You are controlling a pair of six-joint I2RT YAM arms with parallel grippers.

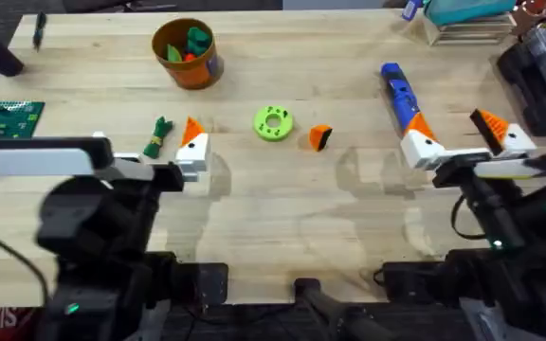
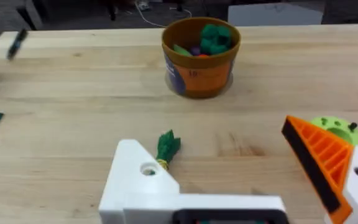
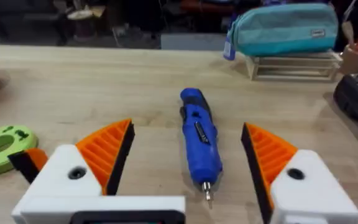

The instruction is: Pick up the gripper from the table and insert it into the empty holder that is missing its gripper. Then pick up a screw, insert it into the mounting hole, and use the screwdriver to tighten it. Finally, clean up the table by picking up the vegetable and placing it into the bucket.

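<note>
Overhead: task not yet begun, by the look of it. The gripper [image 1: 319, 137], the loose orange tip, lies on the counter [image 1: 282, 227] at frame centre, just right of a lime-green disc [image 1: 273, 123]. The vegetable [image 1: 157, 138] lies left of centre, outside the bucket [image 1: 189, 54] at upper centre, which already holds some toy pieces. The screwdriver [image 1: 398, 95] lies at upper right, untouched. Small black screws can be made out in the disc. Left end effector [image 1: 180, 156] sits beside the vegetable; right end effector [image 1: 458, 140] at the right, spread wide, empty. Broad bare wood below centre gives good room; clutter crowds the upper right corner and right edge.

Left wrist: the holder [image 2: 132, 180], a white mount lacking its orange tip, sits at lower left with its mounting hole bare; the opposite finger at right carries its tip. Fingers spread, nothing pinched. The vegetable lies just past the holder; bucket beyond, clear path between.

Right wrist: both orange-tipped fingers [image 3: 107, 152] are spread either side of the screwdriver, not touching it. Disc and loose tip at lower left. All three steps are left to do.
</note>
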